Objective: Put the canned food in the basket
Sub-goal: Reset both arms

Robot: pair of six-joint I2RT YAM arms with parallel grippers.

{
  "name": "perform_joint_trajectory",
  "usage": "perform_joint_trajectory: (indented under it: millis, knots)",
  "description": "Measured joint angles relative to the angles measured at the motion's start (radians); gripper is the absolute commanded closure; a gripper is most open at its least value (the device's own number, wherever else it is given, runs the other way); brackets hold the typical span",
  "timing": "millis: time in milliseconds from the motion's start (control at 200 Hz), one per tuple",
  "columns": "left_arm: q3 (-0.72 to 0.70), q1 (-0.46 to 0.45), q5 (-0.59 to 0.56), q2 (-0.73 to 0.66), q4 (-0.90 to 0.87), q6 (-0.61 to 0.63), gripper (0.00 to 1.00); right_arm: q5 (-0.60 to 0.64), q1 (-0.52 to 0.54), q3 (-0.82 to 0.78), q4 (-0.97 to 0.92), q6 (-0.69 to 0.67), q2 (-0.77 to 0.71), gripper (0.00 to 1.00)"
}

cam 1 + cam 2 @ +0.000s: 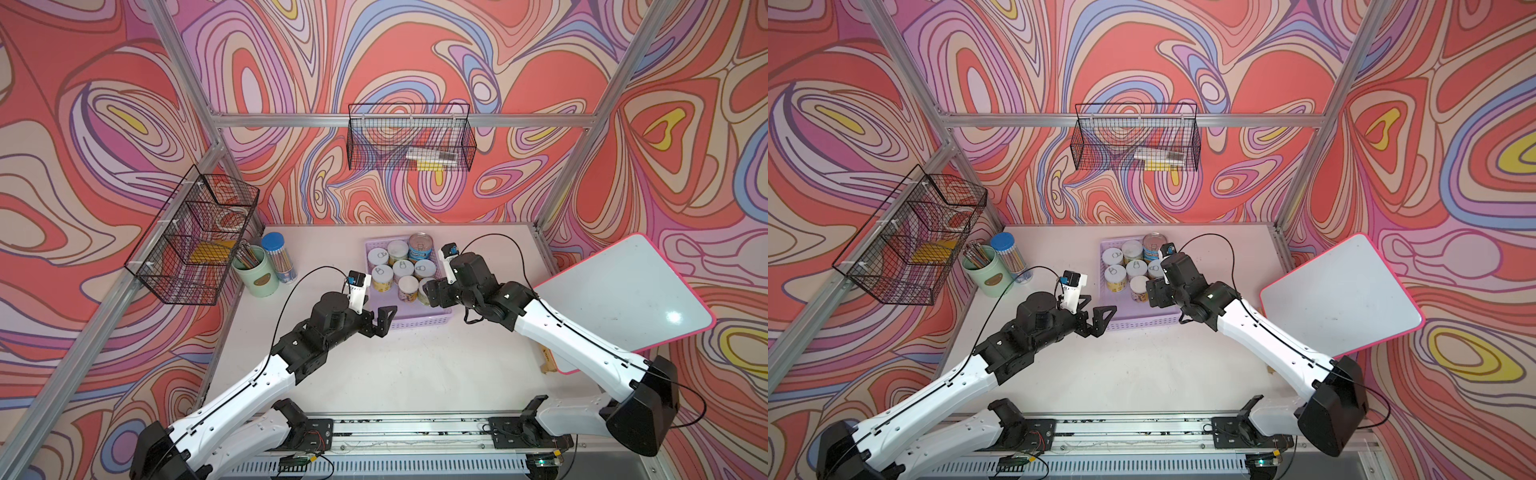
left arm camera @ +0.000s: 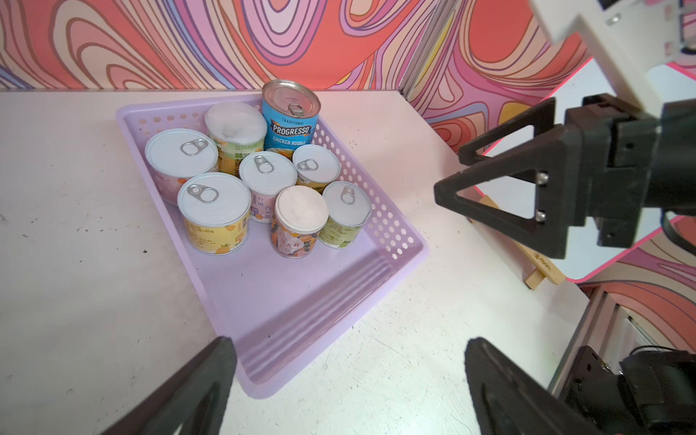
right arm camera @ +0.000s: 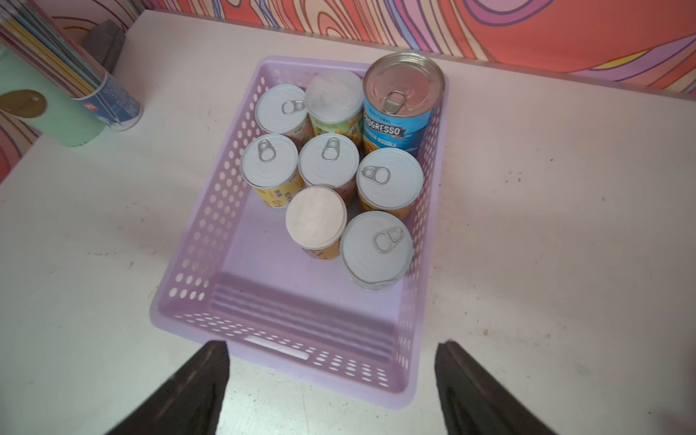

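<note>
Both claws stood open and held nothing. The right gripper (image 3: 333,354) hung with its fingers spread above the near right part of the basket, apart from every can. The left gripper (image 2: 348,346) hovered, jaws wide, by the basket's near left corner.

All eight cans (image 3: 327,162) stood upright inside the lilac basket (image 3: 211,211), packed together at its far end, most of them touching a neighbour. The tall Progresso chicken noodle can (image 2: 292,124), blue with a silver pull-tab top, stood in the far right corner. Seven shorter cans stood beside and in front of it: five showed white lids with ring pulls, and two showed plain flat tops. Their labels were yellow, green or pastel. A green-labelled short can (image 2: 346,214) stood nearest the right gripper, close to the perforated right wall.

The basket sat on the white table (image 1: 395,374), toward its far side. Well off to the left stood a mint-green pen cup (image 1: 255,272) full of pencils, just beside a clear, blue-lidded jar of pencils (image 1: 278,257). A black wire basket (image 1: 195,237) hung on the left frame rail, and another wire basket (image 1: 411,137) hung on the rear rail. A pink-edged whiteboard (image 1: 623,299) leaned at the table's right edge.
</note>
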Motion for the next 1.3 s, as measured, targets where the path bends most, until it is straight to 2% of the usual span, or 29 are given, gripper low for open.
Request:
perform_joint_trajectory:
  millis: [100, 295, 481, 596, 721, 901, 1041, 1302]
  knots:
    - [-0.032, 0.0, -0.035, 0.001, 0.014, 0.006, 0.01, 0.058, -0.024, -0.037, 0.024, 0.019, -0.006, 0.02]
    - [-0.085, 0.028, -0.057, 0.016, 0.055, 0.071, 0.01, 0.1, -0.162, -0.065, 0.058, 0.038, -0.006, 0.02]
    - [-0.093, 0.147, -0.053, 0.056, 0.121, 0.136, 0.01, 0.145, -0.238, -0.134, 0.127, 0.019, -0.015, 0.02]
    - [-0.103, 0.251, -0.045, 0.079, 0.159, 0.154, 0.01, 0.121, -0.317, -0.219, 0.209, -0.003, -0.071, 0.02]
    - [-0.117, 0.339, -0.07, 0.109, 0.196, 0.169, 0.01, 0.161, -0.355, -0.286, 0.302, -0.045, -0.114, 0.02]
    - [-0.145, 0.399, -0.171, 0.136, 0.243, 0.204, 0.01, 0.24, -0.389, -0.287, 0.364, -0.085, -0.064, 0.02]
    - [-0.205, 0.449, -0.229, 0.14, 0.305, 0.245, 0.01, 0.235, -0.46, -0.322, 0.431, -0.098, -0.045, 0.02]
    - [-0.297, 0.557, -0.248, 0.198, 0.428, 0.318, 0.01, 0.233, -0.499, -0.522, 0.755, -0.22, 0.093, 0.02]
